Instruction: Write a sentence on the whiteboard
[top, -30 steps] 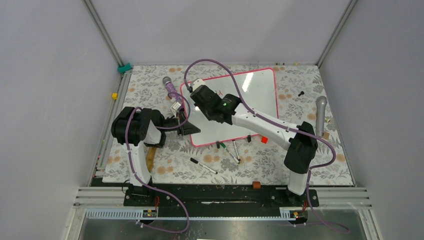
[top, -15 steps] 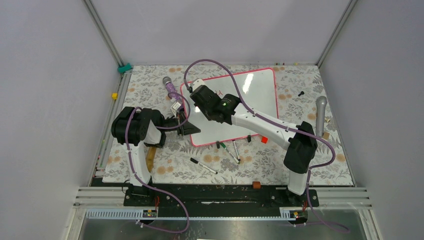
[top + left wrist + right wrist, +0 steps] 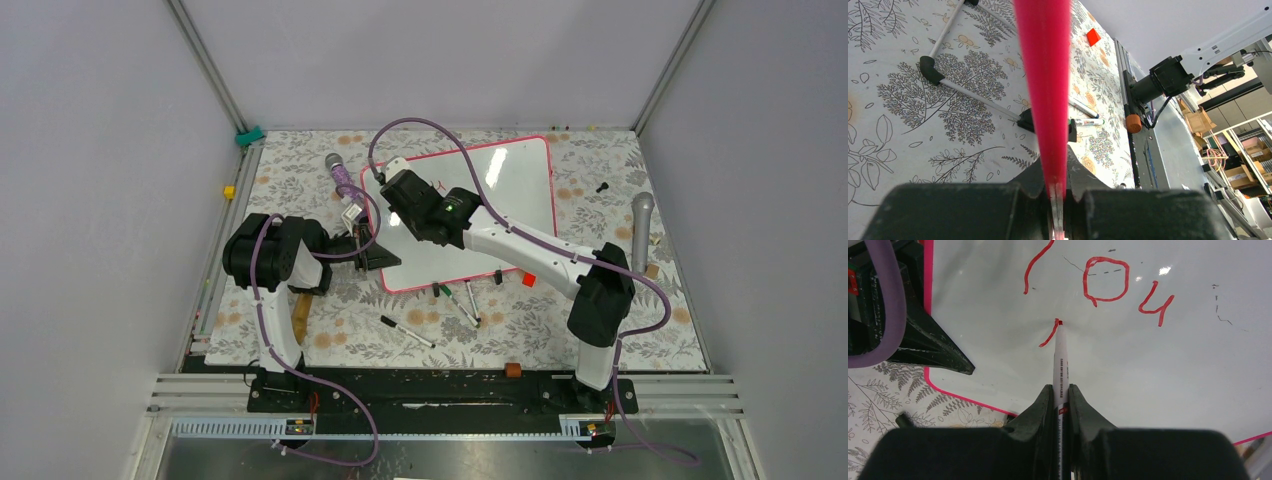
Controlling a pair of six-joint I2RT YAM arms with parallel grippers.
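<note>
The whiteboard, pink-framed, lies on the flowered cloth. My left gripper is shut on its near-left edge; in the left wrist view the pink frame runs up from between that gripper's black fingers. My right gripper hovers over the board's left part, shut on a white marker with its red tip touching the whiteboard. The sentence shows as a curved red stroke, an "O" and a "4"-like shape, with a short red stroke beside the tip.
Loose markers lie in front of the board, near a red block. A microphone rests at the right and another at the board's far-left corner. A wooden piece lies by the left arm.
The right gripper with the marker has stayed still over the board. The left arm has stayed still on the board's edge.
</note>
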